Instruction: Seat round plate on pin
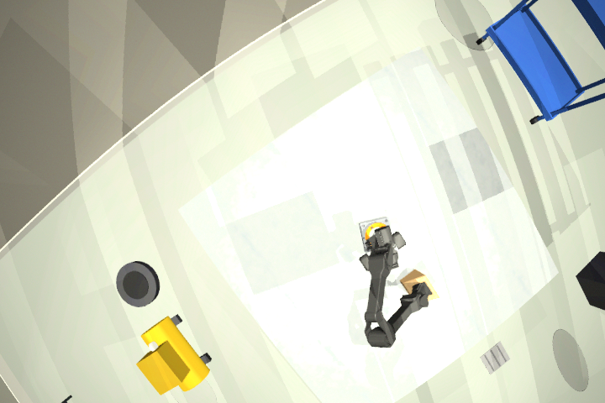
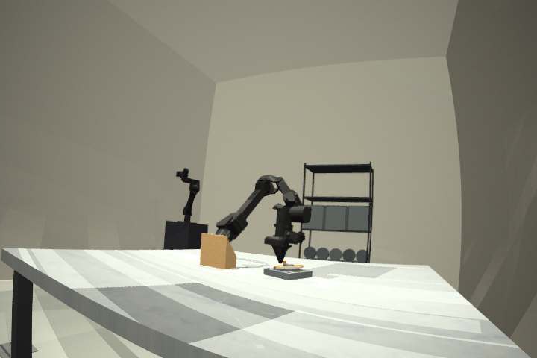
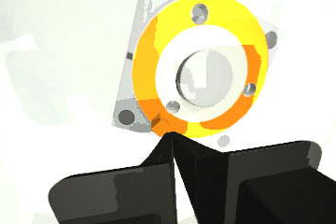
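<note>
Round plate (image 3: 200,70) | upper centre of wrist view, on post (image 3: 204,77) | I see gripper (image 3: 172,136) closed, empty, tips at orange tab (image 3: 162,122).

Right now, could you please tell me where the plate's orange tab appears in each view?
Top: hidden under the hand, at the plate.
Exterior: a tiny orange bump below the hand's tip.
Wrist: lower centre, at the shut fingertips.
Shared landmark: the grey base.
</note>
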### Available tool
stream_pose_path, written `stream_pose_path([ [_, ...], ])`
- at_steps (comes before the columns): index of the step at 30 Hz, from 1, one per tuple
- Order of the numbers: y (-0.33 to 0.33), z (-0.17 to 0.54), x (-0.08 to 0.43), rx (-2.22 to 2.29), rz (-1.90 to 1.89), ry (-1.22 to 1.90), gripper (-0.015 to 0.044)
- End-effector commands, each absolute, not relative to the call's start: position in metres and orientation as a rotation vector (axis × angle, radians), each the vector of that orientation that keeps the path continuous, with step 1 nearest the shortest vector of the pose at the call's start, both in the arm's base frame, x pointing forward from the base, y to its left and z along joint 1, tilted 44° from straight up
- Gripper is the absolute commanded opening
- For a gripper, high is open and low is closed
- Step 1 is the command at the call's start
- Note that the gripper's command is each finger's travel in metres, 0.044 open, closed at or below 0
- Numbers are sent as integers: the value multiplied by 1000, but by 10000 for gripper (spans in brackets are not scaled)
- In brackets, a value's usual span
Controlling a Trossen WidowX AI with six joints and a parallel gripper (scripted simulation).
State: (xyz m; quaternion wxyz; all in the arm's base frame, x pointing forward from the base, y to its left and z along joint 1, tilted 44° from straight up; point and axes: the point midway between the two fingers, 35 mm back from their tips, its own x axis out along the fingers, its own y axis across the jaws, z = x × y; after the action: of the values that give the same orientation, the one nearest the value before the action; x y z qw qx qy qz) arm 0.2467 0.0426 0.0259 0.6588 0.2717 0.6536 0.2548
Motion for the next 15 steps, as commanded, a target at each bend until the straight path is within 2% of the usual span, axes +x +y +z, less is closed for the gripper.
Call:
stream_pose_path([
  [1,45,32,254,611,581,1464,0],
  [15,50,43,268,611,581,1463,0],
])
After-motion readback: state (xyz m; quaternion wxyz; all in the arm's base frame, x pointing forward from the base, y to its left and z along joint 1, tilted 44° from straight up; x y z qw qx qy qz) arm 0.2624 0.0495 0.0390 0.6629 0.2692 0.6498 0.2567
